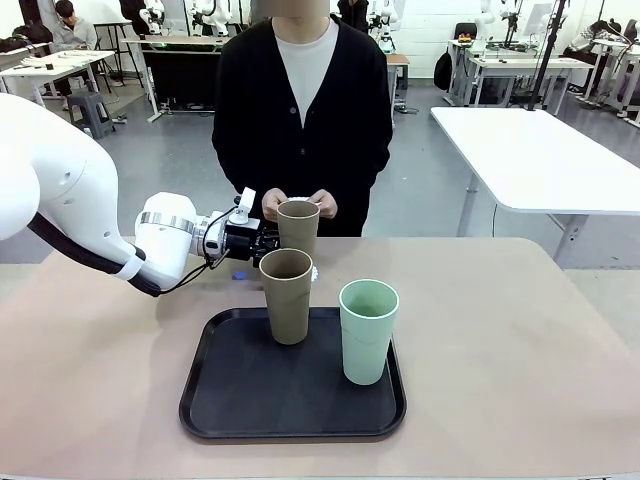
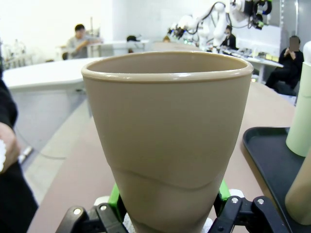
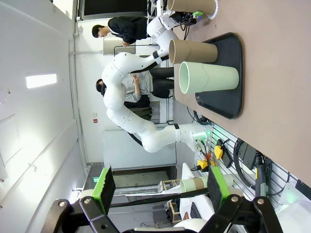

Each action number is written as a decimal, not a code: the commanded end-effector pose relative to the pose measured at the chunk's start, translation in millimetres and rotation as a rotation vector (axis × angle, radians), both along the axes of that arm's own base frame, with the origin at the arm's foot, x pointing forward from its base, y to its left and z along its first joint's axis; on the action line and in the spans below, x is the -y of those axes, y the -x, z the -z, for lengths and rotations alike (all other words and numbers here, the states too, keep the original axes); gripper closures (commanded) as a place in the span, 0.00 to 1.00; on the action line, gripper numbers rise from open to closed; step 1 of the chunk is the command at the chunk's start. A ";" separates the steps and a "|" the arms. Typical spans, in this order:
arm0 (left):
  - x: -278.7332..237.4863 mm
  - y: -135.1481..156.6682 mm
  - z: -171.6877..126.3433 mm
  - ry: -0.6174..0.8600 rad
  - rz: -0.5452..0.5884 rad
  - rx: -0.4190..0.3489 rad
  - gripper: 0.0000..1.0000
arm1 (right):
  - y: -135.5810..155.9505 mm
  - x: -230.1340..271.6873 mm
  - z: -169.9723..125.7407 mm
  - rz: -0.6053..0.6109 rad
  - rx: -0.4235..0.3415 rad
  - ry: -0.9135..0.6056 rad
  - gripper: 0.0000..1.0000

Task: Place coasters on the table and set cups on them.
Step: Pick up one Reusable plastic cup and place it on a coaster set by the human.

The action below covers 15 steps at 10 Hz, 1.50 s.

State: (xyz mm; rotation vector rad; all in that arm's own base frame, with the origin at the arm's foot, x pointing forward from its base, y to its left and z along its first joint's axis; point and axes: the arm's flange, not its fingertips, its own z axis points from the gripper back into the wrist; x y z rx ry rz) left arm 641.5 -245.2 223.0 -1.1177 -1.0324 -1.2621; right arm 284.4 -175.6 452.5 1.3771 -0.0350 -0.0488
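Left arm [image 1: 165, 245] reaches in from 9 o'clock. Left jaws are clamped on the lower body of a tall tan-brown matte tumbler [image 1: 298, 228], upright, a green pad on either side in the left wrist view. The held tumbler is beyond the tray, at 12 o'clock from it, over the matte beige tabletop [image 1: 520, 330]. A small white scallop-edged coaster [image 1: 314, 272] peeks out at its base; cannot tell if the tumbler is seated on it or just above. The person's hands [image 1: 300, 205] are together just behind the tumbler's rim, at its 12 o'clock; something white sits between them, too small to identify. A black rounded tray [image 1: 240, 400] lies at the near middle of the tabletop. A second tan-brown tumbler [image 1: 287, 295] stands upright at the tray's far edge, straight in front of the held one. A pale mint green tumbler [image 1: 368, 330] stands upright on the tray at 4 o'clock from it, near but apart. Right jaws spread wide, green pads well apart, nothing between them, held off the tabletop, with the tray and tumblers far off in the right wrist view.
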 end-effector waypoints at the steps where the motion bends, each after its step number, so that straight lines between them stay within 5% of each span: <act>1: 0.3 1.8 3.8 -0.017 0.009 0.012 0.18 | 0.1 0.1 -0.5 -0.002 0.004 -0.005 0.00; 5: -1.7 3.9 3.6 -0.023 0.034 0.027 0.18 | 0.1 0.1 -0.5 -0.002 0.004 -0.005 0.00; 6: -2.7 4.7 3.3 -0.027 0.046 0.024 0.00 | 0.1 0.1 -0.5 -0.002 0.004 -0.005 0.00; 15: -15.1 -0.3 -3.3 -0.036 0.025 0.034 0.00 | 0.1 0.1 -0.5 -0.002 0.004 -0.005 0.00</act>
